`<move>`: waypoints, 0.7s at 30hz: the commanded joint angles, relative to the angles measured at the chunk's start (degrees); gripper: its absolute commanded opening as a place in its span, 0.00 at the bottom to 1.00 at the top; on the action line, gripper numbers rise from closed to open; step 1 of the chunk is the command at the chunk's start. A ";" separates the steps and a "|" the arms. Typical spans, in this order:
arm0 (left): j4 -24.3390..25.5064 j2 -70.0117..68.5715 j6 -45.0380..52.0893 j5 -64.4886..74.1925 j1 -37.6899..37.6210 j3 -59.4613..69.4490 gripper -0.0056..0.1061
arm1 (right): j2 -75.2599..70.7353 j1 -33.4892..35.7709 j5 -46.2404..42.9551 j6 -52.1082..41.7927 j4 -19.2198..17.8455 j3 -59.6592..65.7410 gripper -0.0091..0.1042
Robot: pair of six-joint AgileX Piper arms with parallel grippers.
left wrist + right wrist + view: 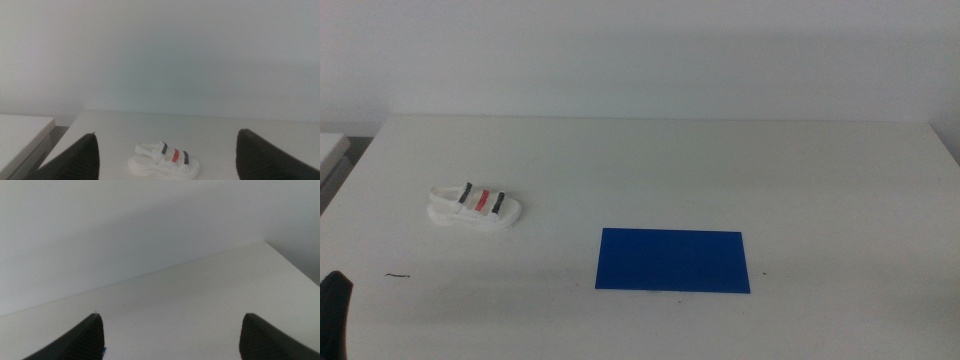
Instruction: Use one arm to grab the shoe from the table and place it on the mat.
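The shoe [475, 207] is a small white sandal with two black straps and a red one between them. It lies on the left part of the white table [720, 160]. The dark blue mat [672, 260] lies flat near the table's middle front, to the right of the shoe and apart from it. My left gripper [168, 134] is open and empty, and the shoe [164, 160] shows between its jaws some way ahead. Only a dark bit of the left gripper [334, 310] shows at the middle view's bottom left. My right gripper [171, 315] is open and empty, out of the middle view.
A small dark mark [397, 275] lies on the table in front of the shoe. A low white surface [25, 130] stands beside the table's left edge. A plain white wall [640, 50] rises behind the table. The mat's corner [104, 351] barely shows in the right wrist view.
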 commanded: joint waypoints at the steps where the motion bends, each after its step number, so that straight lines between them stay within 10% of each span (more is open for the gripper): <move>1: 0.01 -0.23 -0.02 0.29 -0.12 -0.01 0.89 | -0.27 0.10 -0.46 -0.29 -0.55 0.14 0.78; 21: 3.40 64.86 -11.32 40.21 -0.12 -60.89 0.87 | -0.27 0.10 -0.46 -0.29 -0.55 0.14 0.78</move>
